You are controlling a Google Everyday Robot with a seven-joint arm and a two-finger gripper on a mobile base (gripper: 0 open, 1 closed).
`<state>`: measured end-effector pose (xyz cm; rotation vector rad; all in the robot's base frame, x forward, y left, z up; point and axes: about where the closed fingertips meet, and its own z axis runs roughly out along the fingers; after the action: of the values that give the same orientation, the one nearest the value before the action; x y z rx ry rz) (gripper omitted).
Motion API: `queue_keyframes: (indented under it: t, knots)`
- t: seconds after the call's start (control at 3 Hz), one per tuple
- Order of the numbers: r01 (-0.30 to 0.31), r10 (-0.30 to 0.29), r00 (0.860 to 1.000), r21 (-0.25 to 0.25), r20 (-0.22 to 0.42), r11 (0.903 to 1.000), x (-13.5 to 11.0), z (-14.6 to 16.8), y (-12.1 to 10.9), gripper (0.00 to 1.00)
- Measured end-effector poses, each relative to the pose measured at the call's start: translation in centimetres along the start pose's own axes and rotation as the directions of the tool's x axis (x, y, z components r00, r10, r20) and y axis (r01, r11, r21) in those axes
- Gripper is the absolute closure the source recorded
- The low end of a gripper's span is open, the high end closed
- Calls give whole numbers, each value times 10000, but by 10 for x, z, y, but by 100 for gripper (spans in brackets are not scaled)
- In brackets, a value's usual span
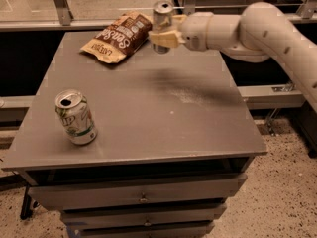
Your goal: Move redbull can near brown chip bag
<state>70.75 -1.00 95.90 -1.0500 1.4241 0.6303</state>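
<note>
- The grey table (163, 123) filled most of the view, with 3 drawers (143, 197) under its top.
- The robot's arm (267, 29) reached in from the right, stretched across the table's far right corner.
- The brown chip bag (116, 36) lay flat at the far edge, left of centre, with 1 tan end pointing toward the near left.
- The gripper (159, 37) sat at the arm's end just right of the bag, its tan fingers clenched around the lower body of the redbull can.
- The white-and-green can (76, 117) stood upright near the front left edge, well apart from everything else and out of the way.
- The redbull can (162, 14) was upright in that grasp, close beside the bag's right end; a soft shadow (168, 78) on the tabletop suggested it hung clear of the surface, and its base was well above it.
- Judged from this, the carry looked nearly done and only the set-down remained.
- To do that well, the can should go straight down and be kept vertical.
- It should land on bare table beside the bag and not on its crinkled edge.
- The fingers should release only once the base sat flat, then back away to the right without brushing the slim can.
</note>
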Motion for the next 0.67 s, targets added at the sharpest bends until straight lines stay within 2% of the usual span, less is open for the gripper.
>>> queue_keyframes:
  t: [0.33, 0.67]
  knots:
    - [292, -298, 9990, -169, -323, 9994, 2, 51, -20, 100]
    - [302, -299, 9967, 22, -754, 9995, 19, 82, -43, 100]
